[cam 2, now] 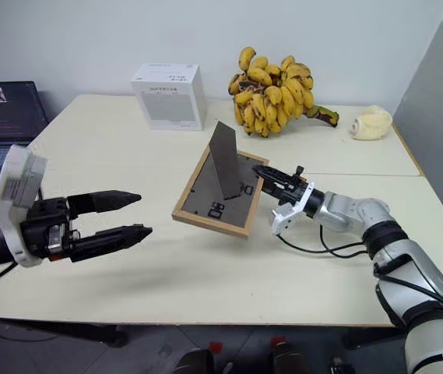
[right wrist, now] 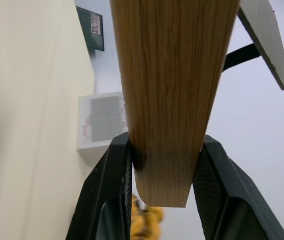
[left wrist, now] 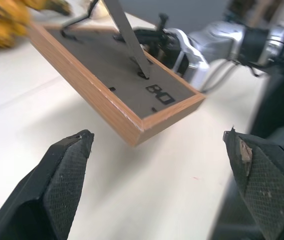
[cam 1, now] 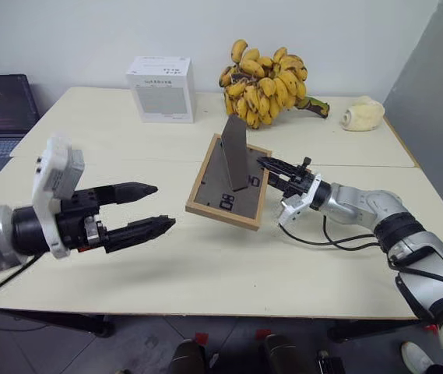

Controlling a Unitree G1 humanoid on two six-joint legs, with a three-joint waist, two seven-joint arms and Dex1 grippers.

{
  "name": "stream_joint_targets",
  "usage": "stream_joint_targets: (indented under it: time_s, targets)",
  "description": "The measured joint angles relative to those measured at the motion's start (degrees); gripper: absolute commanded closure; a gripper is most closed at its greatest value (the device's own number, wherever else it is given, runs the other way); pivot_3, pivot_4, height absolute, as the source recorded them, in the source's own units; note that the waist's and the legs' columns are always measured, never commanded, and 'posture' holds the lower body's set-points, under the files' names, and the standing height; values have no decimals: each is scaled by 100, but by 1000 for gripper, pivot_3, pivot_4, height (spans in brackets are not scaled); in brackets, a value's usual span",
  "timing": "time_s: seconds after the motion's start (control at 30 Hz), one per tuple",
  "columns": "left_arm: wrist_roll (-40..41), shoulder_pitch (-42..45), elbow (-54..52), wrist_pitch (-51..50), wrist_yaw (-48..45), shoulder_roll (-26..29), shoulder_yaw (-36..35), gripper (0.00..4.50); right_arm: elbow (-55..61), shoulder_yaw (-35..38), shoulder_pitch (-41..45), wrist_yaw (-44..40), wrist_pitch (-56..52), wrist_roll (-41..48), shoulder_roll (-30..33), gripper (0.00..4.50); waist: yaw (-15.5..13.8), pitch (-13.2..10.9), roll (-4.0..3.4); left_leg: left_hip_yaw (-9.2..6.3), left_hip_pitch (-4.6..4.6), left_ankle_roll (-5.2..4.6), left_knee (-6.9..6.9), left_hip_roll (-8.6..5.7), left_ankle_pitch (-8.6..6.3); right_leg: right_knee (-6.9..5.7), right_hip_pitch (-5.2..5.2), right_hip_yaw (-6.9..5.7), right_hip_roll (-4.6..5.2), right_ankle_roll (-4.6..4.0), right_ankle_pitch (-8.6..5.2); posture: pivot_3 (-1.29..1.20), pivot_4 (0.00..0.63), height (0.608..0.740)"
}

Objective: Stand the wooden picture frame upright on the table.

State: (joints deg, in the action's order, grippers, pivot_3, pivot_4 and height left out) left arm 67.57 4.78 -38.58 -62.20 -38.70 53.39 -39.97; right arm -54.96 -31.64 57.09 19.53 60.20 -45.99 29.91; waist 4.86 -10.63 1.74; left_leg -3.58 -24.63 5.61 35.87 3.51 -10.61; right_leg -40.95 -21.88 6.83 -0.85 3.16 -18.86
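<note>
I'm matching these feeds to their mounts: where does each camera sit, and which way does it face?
Left and right eye views: head, facing forward-down over the table; both arms show.
Left wrist view: along the left gripper, jaws open, toward the wooden picture frame.
Right wrist view: along the right gripper, jaws clamping the frame's edge.
Shared: frame, bananas.

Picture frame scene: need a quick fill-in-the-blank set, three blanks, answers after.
1. The right gripper is shut on the edge of the wooden ____.
2. The picture frame has its grey back facing ____, with the prop leg swung out.
3. The left gripper hangs beside the frame with its fingers ____.

Missing words: picture frame; up; open
</note>
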Motion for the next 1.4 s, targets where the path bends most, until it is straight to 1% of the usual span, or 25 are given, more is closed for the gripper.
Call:
stream_joint_targets:
  time_s: [0.03,0.07,0.13,0.17,0.23,0.27,0.33,0.43,0.57,0.7,0.83,0.93,1.1,1.17,1.2,1.3,1.33,1.4]
  targets:
    - [-49,-185,-119,74,209,-168,-49,26,-154,71,-18,-604,67,526,-139,3068,0,-1,2,0,6,0,0,0,0,0,7,0,0,0,0,0,150,740]
    - [-43,-329,-212,141,408,-327,-91,26,-191,188,-104,-1372,13,1247,-302,3068,4,-4,7,-3,20,0,-2,3,0,4,25,-5,0,0,0,0,150,740]
    - [18,-590,-397,260,734,-546,-171,26,-62,474,-397,-3230,-400,2908,-688,3068,7,-8,12,-13,57,0,-10,6,-2,16,72,-14,-1,-1,0,0,150,740]
    - [46,-683,-479,293,826,-586,-204,26,62,577,-544,-3960,-676,3546,-814,3068,-6,-10,11,-17,65,0,-11,5,-3,18,83,-18,1,-1,-1,0,150,740]
    - [160,-948,-657,427,1003,-648,-312,26,689,776,-871,-5645,-1784,4853,-913,3068,-29,-16,5,-22,67,1,-12,4,-3,19,87,-22,3,-1,-1,0,150,740]
    - [240,-1080,-720,483,1083,-711,-335,26,986,877,-1024,-6331,-2385,5429,-920,3068,-42,-20,-1,-25,70,1,-11,3,-3,19,92,-26,4,-2,-1,0,150,740]
    - [394,-1277,-821,562,1228,-734,-351,26,1523,1044,-1255,-7350,-3531,6227,-892,3068,-59,-27,-7,-30,71,1,-11,5,-3,18,90,-32,0,-5,-4,0,150,740]
    - [456,-1436,-907,765,1354,-725,-362,26,2268,1196,-1494,-8213,-4977,6905,-850,3068,-59,-34,-20,-27,71,1,-18,7,-3,13,77,-30,-5,-16,-12,0,150,740]
    - [496,-1514,-907,921,1460,-612,-361,26,2846,1321,-1740,-8638,-6202,7330,-893,3068,-57,-36,-21,-23,70,2,-28,12,-3,12,67,-29,-10,-28,-21,0,150,740]
    - [688,-1523,-889,1040,1561,-420,-362,26,2912,1484,-1839,-8592,-6880,7414,-1254,3068,-43,-37,-21,-9,70,2,-41,13,-3,12,52,-17,-11,-27,-22,0,150,740]
    - [791,-1650,-895,1116,1554,-262,-362,26,2850,1521,-1889,-8552,-6975,7338,-1602,3068,-24,-37,-20,0,71,2,-53,13,-4,18,47,-10,-11,-26,-23,0,150,740]
    - [878,-1709,-903,1140,1553,-140,-361,26,2531,1544,-1889,-8525,-6935,7169,-1834,3068,-26,-37,-19,5,72,3,-65,13,-3,23,44,-8,-10,-25,-24,0,150,740]
    - [1006,-1739,-913,1172,1580,-14,-358,26,1941,1690,-1890,-8535,-6795,6906,-1999,3068,-22,-41,-19,19,72,3,-72,14,-3,29,37,3,-10,-24,-24,0,150,740]
    - [1006,-1784,-942,1179,1594,22,-318,0,1755,1755,-1886,-8550,-6646,6797,-2050,2521,-20,-41,-19,21,74,3,-76,14,-3,30,36,5,-10,-24,-24,0,150,740]
    - [1006,-1797,-957,1182,1609,23,-312,0,1697,1807,-1882,-8554,-6574,6748,-2086,2444,-17,-40,-18,23,76,3,-76,15,-3,30,36,6,-11,-23,-25,0,150,740]
    - [1007,-1795,-1014,1241,1636,48,-305,0,1537,1929,-1871,-8517,-6470,6653,-2113,1707,-17,-40,-18,25,76,4,-76,15,-3,31,36,9,-10,-20,-26,0,150,740]
    - [1004,-1793,-1010,1263,1635,61,-305,0,1522,1940,-1871,-8488,-6433,6589,-2110,1549,-15,-40,-18,27,76,4,-77,15,-3,32,36,10,-10,-19,-27,0,150,740]
    - [921,-1812,-1006,1284,1544,97,-304,0,1530,1945,-1874,-8430,-6360,6476,-2110,1549,-9,-41,-19,31,76,4,-78,15,-3,32,32,14,-11,-17,-28,0,150,740]
